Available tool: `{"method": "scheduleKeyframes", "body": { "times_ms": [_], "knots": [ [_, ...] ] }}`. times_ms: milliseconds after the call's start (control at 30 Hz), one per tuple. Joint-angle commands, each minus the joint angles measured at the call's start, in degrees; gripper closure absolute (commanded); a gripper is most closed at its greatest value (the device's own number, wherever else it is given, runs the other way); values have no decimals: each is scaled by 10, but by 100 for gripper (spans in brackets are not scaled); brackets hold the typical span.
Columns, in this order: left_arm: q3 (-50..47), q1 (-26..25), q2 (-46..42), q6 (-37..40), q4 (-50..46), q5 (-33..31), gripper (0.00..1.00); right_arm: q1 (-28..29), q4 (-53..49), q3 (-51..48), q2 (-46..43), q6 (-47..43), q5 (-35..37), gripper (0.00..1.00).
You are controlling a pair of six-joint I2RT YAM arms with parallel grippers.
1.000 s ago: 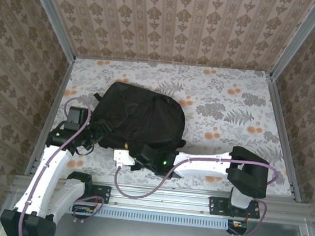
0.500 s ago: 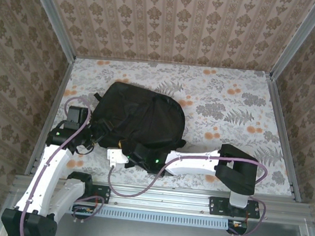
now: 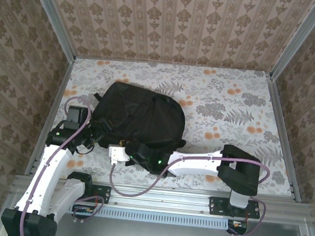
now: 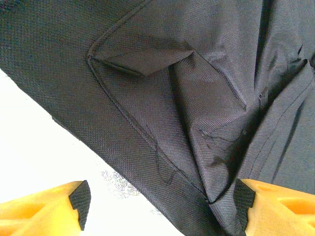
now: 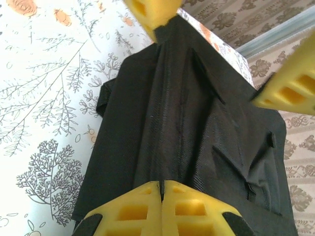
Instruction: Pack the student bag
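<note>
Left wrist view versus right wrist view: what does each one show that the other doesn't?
Left wrist alone: a folded flap sewn into the fabric, with loose threads. Right wrist alone: the right gripper, fingers shut together, plus wallpaper. Both: the black student bag, the floral tablecloth, and the left gripper, open at the bag's edge.

Overhead rear view; wrist views close on shared student bag (image 3: 140, 119)
</note>
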Motion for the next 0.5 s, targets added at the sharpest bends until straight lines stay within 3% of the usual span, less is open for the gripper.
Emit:
{"method": "scheduleKeyframes", "body": {
  "times_ms": [0,467],
  "knots": [
    [-11,6,7,7,4,7,20,-13,24,-13,-43,57,-8,100],
    [-22,-10,5,-7,14,10,24,-46,43,-99,-124,202,-53,100]
  ]
}}
